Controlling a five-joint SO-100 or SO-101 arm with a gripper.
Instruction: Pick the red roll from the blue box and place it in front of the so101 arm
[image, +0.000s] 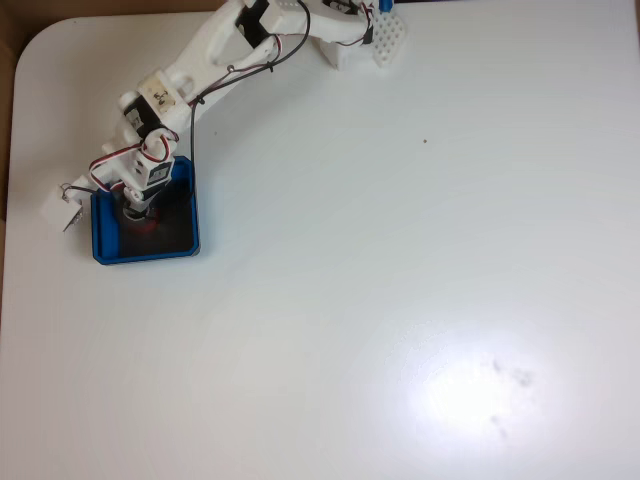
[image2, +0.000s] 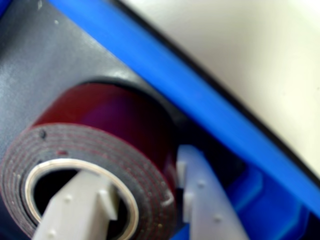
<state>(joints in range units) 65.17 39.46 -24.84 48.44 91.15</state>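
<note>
The blue box (image: 150, 255) sits at the table's left in the fixed view, and the white so101 arm (image: 205, 55) reaches down into it from the top. The red roll (image: 151, 224) lies on the box's black floor, mostly hidden under my gripper (image: 140, 213). The wrist view shows the red roll (image2: 115, 115) close up beside the blue box rim (image2: 200, 100). My gripper (image2: 137, 165) is nearly closed and straddles the roll's wall. One finger (image2: 75, 205) is down in the pale core. The other finger (image2: 205, 200) rests against the red outer side.
A white table (image: 400, 300) stretches wide to the right and below the box. The arm's base (image: 360, 35) stands at the top edge. A small white part with wires (image: 62, 205) sticks out just left of the box. The table's left edge shows brown floor beyond.
</note>
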